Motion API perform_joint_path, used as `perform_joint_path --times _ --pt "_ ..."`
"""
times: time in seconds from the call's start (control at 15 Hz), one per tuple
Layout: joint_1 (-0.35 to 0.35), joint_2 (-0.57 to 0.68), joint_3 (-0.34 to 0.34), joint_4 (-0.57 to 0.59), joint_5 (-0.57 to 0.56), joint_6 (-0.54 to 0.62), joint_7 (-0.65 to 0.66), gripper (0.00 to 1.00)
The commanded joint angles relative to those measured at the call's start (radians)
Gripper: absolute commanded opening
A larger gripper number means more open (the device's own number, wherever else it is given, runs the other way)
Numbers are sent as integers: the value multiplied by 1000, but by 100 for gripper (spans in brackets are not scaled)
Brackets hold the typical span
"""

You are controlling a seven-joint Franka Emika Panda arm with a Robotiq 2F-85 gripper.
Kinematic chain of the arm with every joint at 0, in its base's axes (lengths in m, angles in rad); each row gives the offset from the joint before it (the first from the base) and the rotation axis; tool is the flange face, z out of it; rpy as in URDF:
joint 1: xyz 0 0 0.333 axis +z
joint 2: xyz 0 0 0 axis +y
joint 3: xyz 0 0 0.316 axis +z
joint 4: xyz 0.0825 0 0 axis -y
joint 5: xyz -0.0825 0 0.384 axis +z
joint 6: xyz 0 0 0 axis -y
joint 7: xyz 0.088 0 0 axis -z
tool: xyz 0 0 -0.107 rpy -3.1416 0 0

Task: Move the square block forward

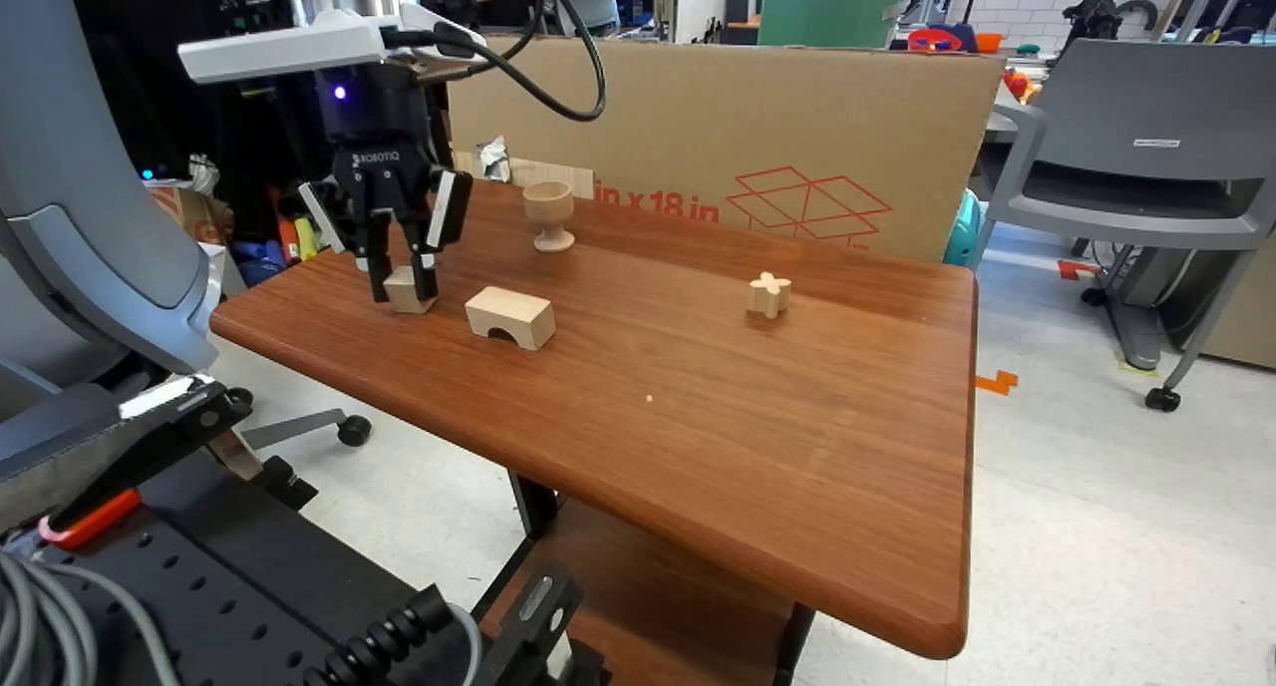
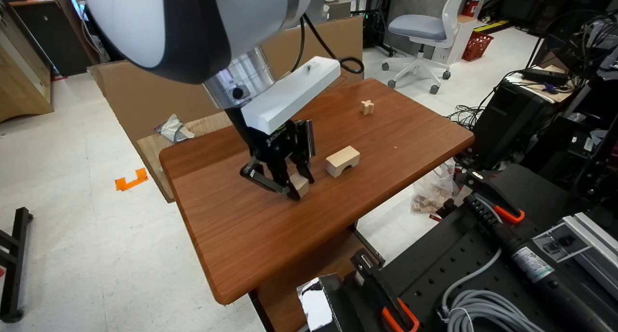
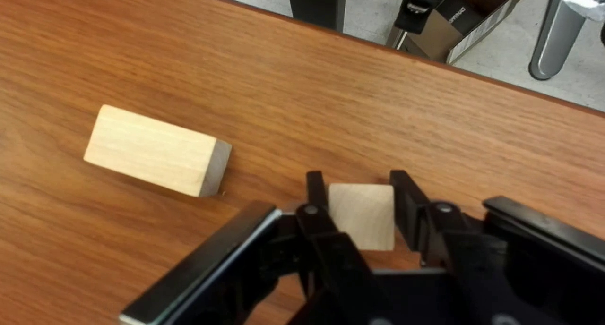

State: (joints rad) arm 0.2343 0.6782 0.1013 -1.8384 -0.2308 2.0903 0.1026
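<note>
Black claw (image 3: 361, 200) of mine, nearest in wrist view, pinching square block (image 3: 363, 216) by two opposite faces. Sits between four and five o'clock from wrist-view centre, on or barely over table (image 3: 264, 103); can't tell which. I judge it light, stiff, hardly fragile, dry enough not to slip; mid-height side hold suits me. Pale wood, even faces, straight edges. Notched block (image 3: 151, 148), arch-cut, lies apart toward ten o'clock of it. Table reddish-brown, streaky-grained.

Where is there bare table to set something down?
Bare but for a tiny speck: between the notched block and cross-shaped piece, and from that piece to the nearer table end. Crowded: around the gripper, square block and wooden cup.
</note>
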Motion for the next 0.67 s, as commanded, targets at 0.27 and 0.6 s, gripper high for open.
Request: perform_joint_path --times 0.27,0.6 --pt "-11 -138 1 -82 -7 -34 -77 99" --pt "-77 -367 -27 -220 15 -38 -94 100"
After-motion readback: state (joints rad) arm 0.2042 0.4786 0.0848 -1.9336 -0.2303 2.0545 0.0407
